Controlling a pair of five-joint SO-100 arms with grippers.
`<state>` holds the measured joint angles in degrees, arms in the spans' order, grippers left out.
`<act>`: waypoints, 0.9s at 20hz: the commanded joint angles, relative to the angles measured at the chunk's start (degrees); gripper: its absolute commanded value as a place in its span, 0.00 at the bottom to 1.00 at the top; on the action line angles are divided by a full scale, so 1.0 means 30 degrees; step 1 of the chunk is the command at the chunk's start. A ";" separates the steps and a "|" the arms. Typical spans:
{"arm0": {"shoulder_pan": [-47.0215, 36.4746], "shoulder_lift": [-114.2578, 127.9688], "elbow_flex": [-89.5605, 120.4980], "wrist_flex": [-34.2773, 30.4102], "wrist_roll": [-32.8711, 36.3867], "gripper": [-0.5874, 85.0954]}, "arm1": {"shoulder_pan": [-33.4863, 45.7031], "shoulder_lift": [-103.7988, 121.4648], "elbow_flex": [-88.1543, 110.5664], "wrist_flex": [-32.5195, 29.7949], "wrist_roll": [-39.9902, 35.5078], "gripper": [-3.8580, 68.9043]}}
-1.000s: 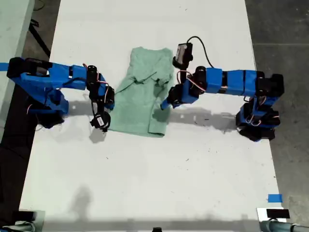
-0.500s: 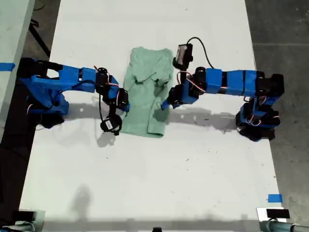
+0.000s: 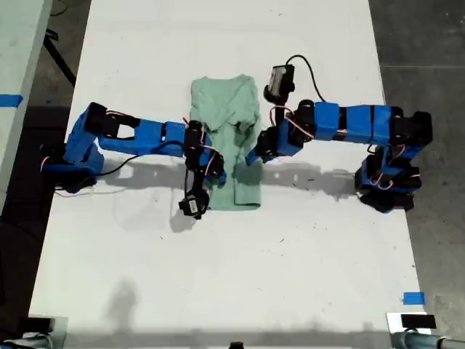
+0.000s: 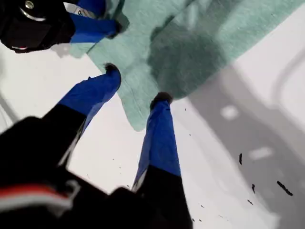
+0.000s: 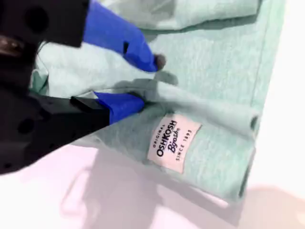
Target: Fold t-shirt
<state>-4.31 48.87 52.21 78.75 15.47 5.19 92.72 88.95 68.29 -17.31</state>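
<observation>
My first gripper (image 4: 137, 83) has its two blue fingers spread apart. Both tips hover above the edge of the t-shirt (image 4: 190, 47), and the hem lies flat in the gap between them, not pinched. Under the fingers and nearer than their tips is bare white counter (image 4: 228, 157), crossed by a grey shadow. Past the tips the pale green cloth spreads away. Beyond that, part of my second arm (image 4: 90, 26) shows in black and blue at the far side of the shirt.

My second gripper (image 5: 148, 81) also has its fingers apart. The lower fingertip (image 5: 136, 102) sits against a raised fold of cloth and the upper one stands clear above it. I see no firm pinch on the fabric. Just beside the lower finger, on the cloth below the fold, is a white sewn label (image 5: 171, 142) with printed lettering. The fold runs on away from the tips across the shirt (image 5: 214, 71), and beyond its far edge the counter (image 5: 290, 95) shows again.

In the exterior view the t-shirt (image 3: 232, 116) lies as a narrow folded strip between the two arms, in the middle of the counter (image 3: 218, 276). My second gripper (image 3: 216, 173) is on the strip's edge at the exterior view's left. My first gripper (image 3: 252, 155) is above its edge at the exterior view's right.
</observation>
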 commanded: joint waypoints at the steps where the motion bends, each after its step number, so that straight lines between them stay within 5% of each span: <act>1: 0.0234 0.1289 -0.3047 0.0645 0.1172 0.32 | -0.0117 0.1699 0.0146 -0.0498 0.0205 0.30; 4: -0.0615 0.4746 -0.2637 0.1025 0.1963 0.32 | 0.0029 0.2168 0.0469 -0.0498 0.0059 0.30; 11: -0.2402 1.1426 0.2725 0.6064 0.1553 0.30 | 0.0146 0.5508 0.4219 -0.0557 0.0029 0.29; 18: -0.0059 2.5313 1.9043 0.3018 -0.3486 0.25 | 0.0029 1.7285 1.2773 0.0498 0.1260 0.20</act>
<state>-7.38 109.86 97.03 91.58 9.76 5.27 133.42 123.66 67.85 -14.68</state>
